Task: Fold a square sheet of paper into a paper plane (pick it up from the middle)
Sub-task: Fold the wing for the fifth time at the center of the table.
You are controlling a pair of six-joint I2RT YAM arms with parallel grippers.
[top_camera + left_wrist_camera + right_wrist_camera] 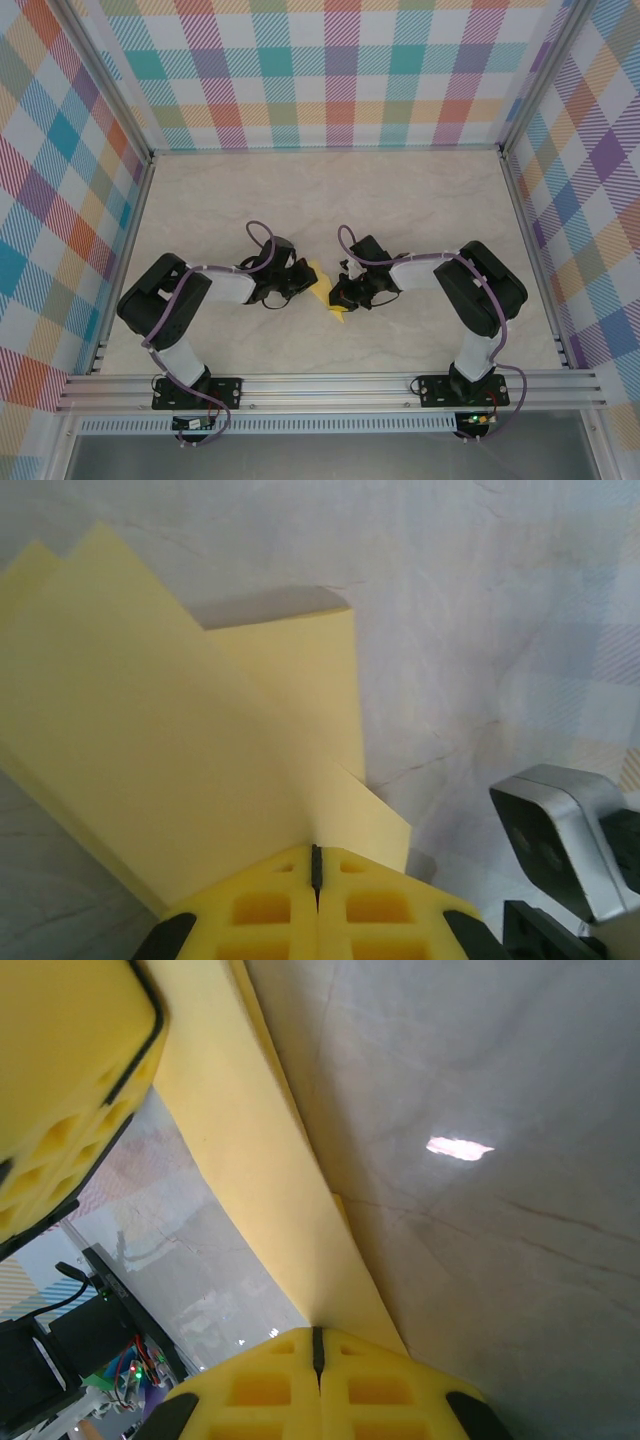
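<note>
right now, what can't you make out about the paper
- left wrist: paper cut off by left frame edge; left gripper hides the pinched edge.
- right wrist: right gripper hides its gripped edge.
- top view: both grippers cover most of it; folds too small to count.

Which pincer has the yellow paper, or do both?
Both. The left pincer and the right pincer are each shut on the yellow paper, one from either side.

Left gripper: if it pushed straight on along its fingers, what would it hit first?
The left gripper is shut on the yellow paper, which leads. Past that, probably the table, as it tilts down. The right gripper sits close alongside, so depth is uncertain.
</note>
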